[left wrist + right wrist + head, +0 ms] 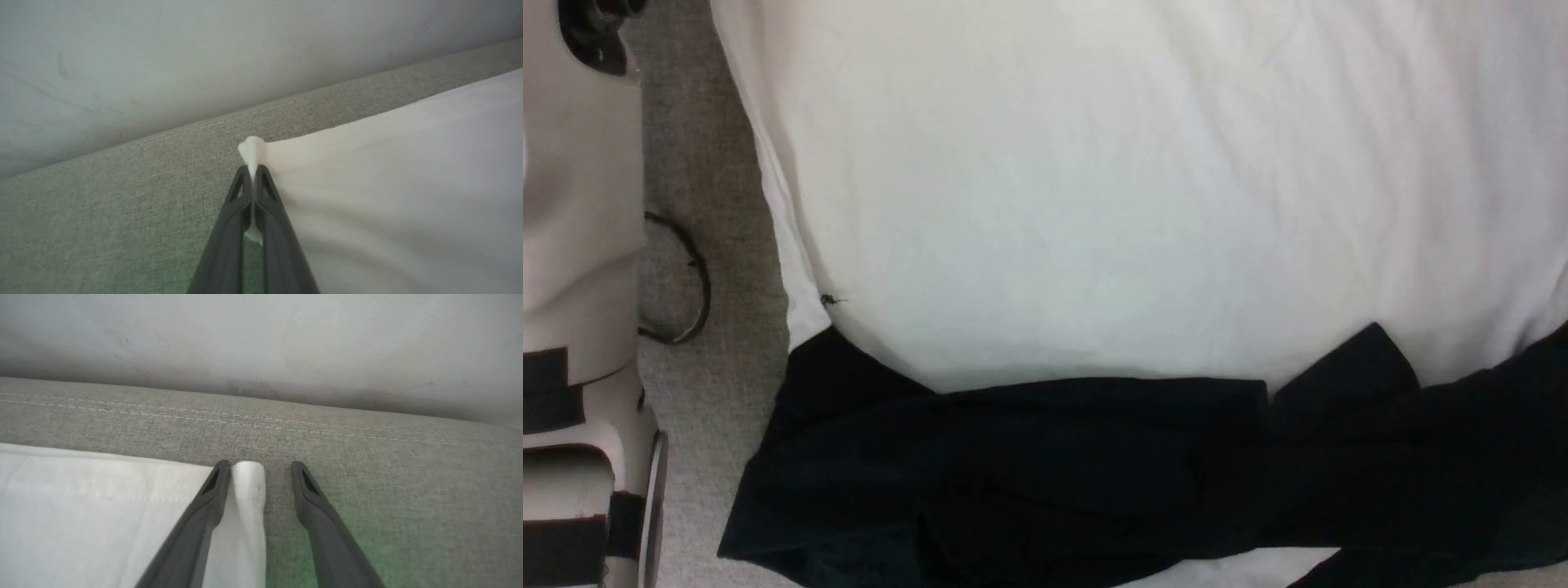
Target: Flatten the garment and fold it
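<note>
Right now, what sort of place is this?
Probably indoors, on an upholstered couch or bed: grey woven fabric with stitched seams, a pale plain surface, wall or floor, beyond its edge, and the white-bodied, black-sleeved shirt spread on it.

no readable text, no brand or label legible on the garment (1094, 204), no numbers or signs
</note>
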